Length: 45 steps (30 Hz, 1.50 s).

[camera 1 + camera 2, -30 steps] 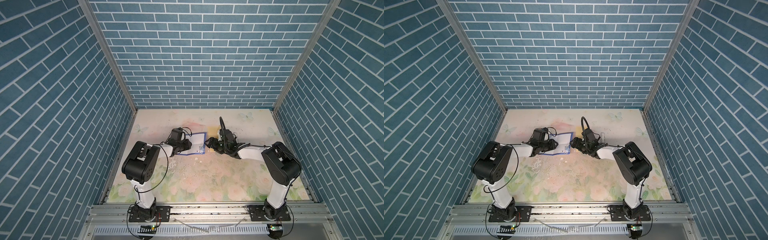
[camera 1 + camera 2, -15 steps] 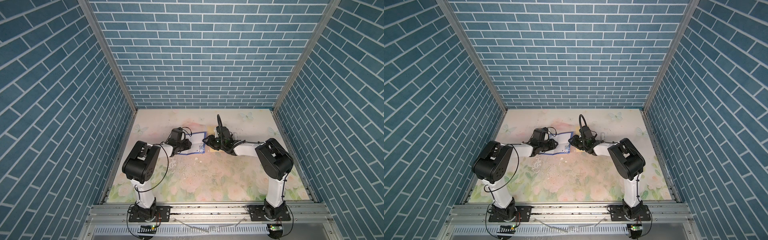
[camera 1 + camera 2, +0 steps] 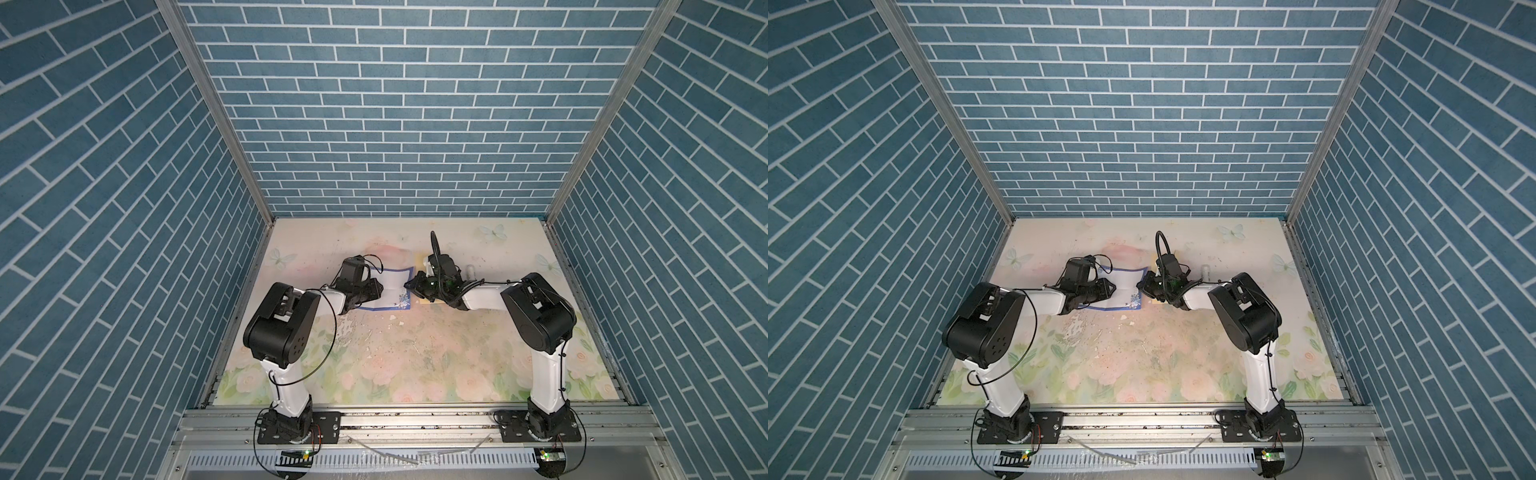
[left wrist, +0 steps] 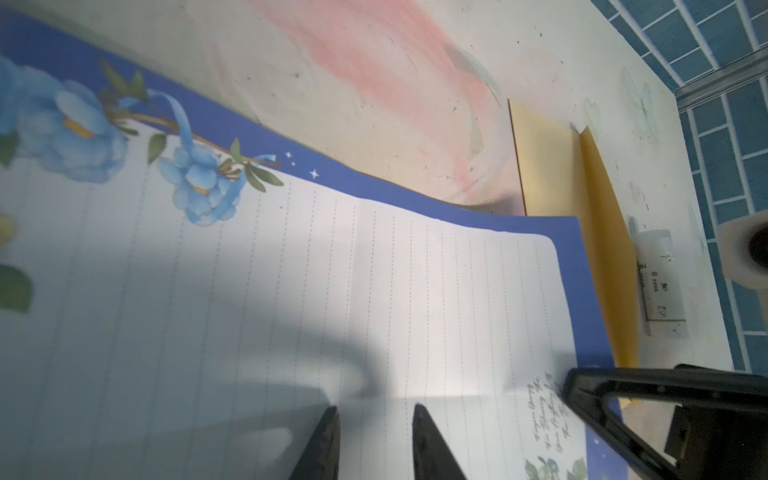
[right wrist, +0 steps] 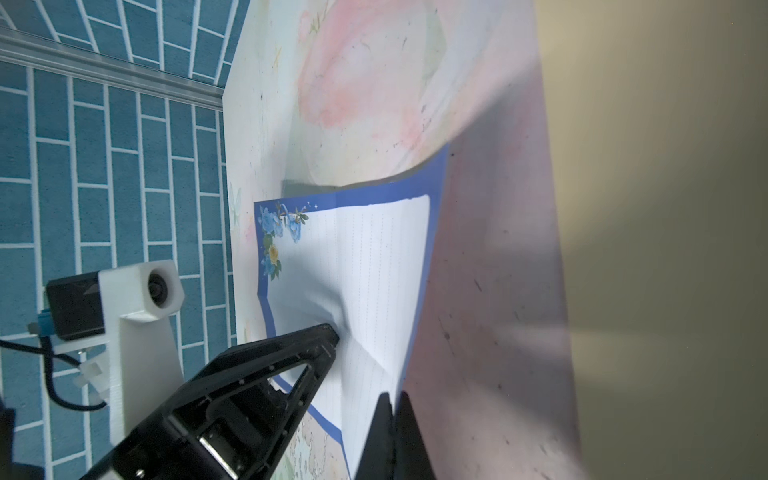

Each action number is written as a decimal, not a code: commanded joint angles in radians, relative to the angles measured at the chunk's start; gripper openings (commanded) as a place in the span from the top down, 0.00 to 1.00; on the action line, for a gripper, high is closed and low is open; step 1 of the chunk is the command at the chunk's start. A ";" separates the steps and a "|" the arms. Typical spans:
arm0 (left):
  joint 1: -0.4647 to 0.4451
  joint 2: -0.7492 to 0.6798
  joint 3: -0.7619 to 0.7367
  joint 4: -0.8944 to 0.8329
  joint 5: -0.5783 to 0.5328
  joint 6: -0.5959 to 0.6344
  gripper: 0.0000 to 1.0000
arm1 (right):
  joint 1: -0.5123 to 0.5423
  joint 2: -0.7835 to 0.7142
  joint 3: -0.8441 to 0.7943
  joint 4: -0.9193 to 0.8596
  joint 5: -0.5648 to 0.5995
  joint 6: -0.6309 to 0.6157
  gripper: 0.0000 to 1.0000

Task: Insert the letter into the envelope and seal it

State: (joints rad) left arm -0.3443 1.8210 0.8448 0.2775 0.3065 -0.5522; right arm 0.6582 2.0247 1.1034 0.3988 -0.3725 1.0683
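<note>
The letter [image 3: 392, 289] [image 3: 1126, 291], white and lined with a blue border, lies at mid-table in both top views. My left gripper [image 4: 374, 409] [image 3: 380, 287] stands open, with both fingertips [image 4: 332, 415] resting on the sheet [image 4: 291, 291]; the paper dents under them [image 5: 365, 270]. My right gripper [image 5: 392, 399] [image 3: 406, 286] is shut on the letter's right edge, which rises slightly. The yellow envelope [image 4: 544, 166] [image 3: 420, 259] lies just beyond that edge with its flap [image 4: 602, 249] open. My right arm hides most of it in the top views.
A white glue stick [image 4: 660, 282] [image 3: 471, 271] lies just right of the envelope. Blue brick walls [image 3: 395, 124] close in the back and both sides. The floral table surface [image 3: 415, 361] shows scuffs and flakes.
My right gripper moved left to the letter's right edge and shut on it. The left gripper stayed pressing on the sheet.
</note>
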 commanded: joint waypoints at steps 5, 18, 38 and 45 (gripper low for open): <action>0.005 -0.214 -0.016 -0.096 -0.025 0.053 0.55 | -0.001 -0.053 0.031 0.043 -0.033 -0.086 1.00; 0.006 -0.691 -0.071 -0.147 -0.116 0.250 0.14 | -0.034 -0.380 0.044 -0.325 -0.085 -0.696 1.00; -0.028 -0.713 -0.254 0.272 0.204 0.502 0.05 | -0.036 -0.793 0.050 -0.802 0.000 -1.400 1.00; -0.069 -0.648 -0.261 0.324 0.305 0.548 0.06 | -0.035 -0.875 0.035 -0.845 0.037 -1.551 1.00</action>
State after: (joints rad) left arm -0.3897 1.1465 0.5961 0.5629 0.5381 -0.0605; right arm 0.6235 1.2015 1.1049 -0.4053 -0.3534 -0.3321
